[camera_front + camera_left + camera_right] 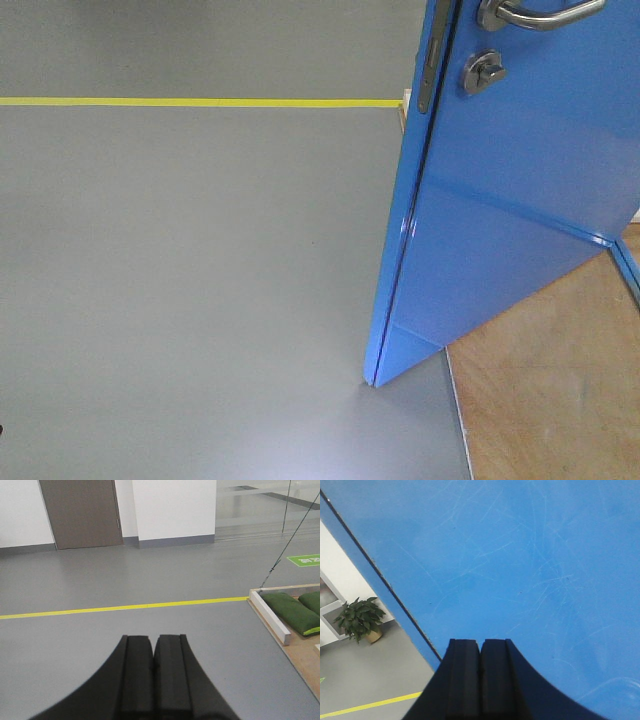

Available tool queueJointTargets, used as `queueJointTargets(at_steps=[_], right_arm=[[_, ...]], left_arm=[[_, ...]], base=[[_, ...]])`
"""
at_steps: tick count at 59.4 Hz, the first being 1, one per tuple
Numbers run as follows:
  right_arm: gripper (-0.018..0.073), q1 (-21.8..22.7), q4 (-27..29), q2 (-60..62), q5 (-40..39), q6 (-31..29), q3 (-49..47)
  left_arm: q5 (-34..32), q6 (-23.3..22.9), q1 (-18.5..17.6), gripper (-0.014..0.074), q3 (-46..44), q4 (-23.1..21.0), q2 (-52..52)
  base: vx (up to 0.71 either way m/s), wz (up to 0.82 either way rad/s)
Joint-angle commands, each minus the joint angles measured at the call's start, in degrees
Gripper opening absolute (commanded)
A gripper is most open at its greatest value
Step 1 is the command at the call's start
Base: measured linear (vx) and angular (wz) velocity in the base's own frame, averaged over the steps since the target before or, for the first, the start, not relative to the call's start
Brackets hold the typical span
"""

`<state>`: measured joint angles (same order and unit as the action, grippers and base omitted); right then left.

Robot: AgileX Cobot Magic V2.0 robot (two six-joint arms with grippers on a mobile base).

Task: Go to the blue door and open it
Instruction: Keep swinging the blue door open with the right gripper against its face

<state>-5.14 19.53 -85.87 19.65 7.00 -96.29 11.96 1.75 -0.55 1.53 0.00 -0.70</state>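
The blue door (510, 210) stands swung ajar at the right of the front view, its free edge toward me and its lower corner over the grey floor. Its silver lever handle (540, 14), round thumb-turn lock (482, 71) and edge latch plate (433, 60) show at the top. In the right wrist view the scratched blue door (520, 555) fills the frame just ahead of my right gripper (480, 642), which is shut with nothing in it. My left gripper (153, 639) is shut too, empty, facing open floor.
A yellow floor line (200, 101) crosses the grey floor. A wooden platform (560, 400) lies under the door. A white beam (270, 616) and green sandbags (292, 611) sit at its edge. A brown door (82, 512) and a potted plant (357, 620) stand farther off.
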Motion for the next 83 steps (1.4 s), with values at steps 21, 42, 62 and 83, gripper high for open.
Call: queueJointTargets(at_steps=[21, 42, 62, 83], right_arm=[[-0.0008, 0.20, -2.16, 1.42, -4.38, -0.45, -1.66], [-0.0008, 0.20, -4.77, 1.02, -4.39, -0.45, -1.66], [-0.0008, 0.20, -4.39, 1.02, -3.95, -0.45, -1.66], [-0.0008, 0.20, -4.39, 1.02, -3.95, -0.45, -1.66]], left_arm=[[-4.81, -0.18, -0.39, 0.0070, 0.34, 0.00, -0.73], [-4.81, -0.18, -0.39, 0.0070, 0.34, 0.00, -0.73], [-4.81, -0.18, -0.39, 0.0070, 0.34, 0.00, -0.73], [-4.81, -0.18, -0.39, 0.0070, 0.34, 0.00, -0.73]], base=[[0.00, 0.00], [0.00, 0.00], [0.00, 0.00], [0.00, 0.00]])
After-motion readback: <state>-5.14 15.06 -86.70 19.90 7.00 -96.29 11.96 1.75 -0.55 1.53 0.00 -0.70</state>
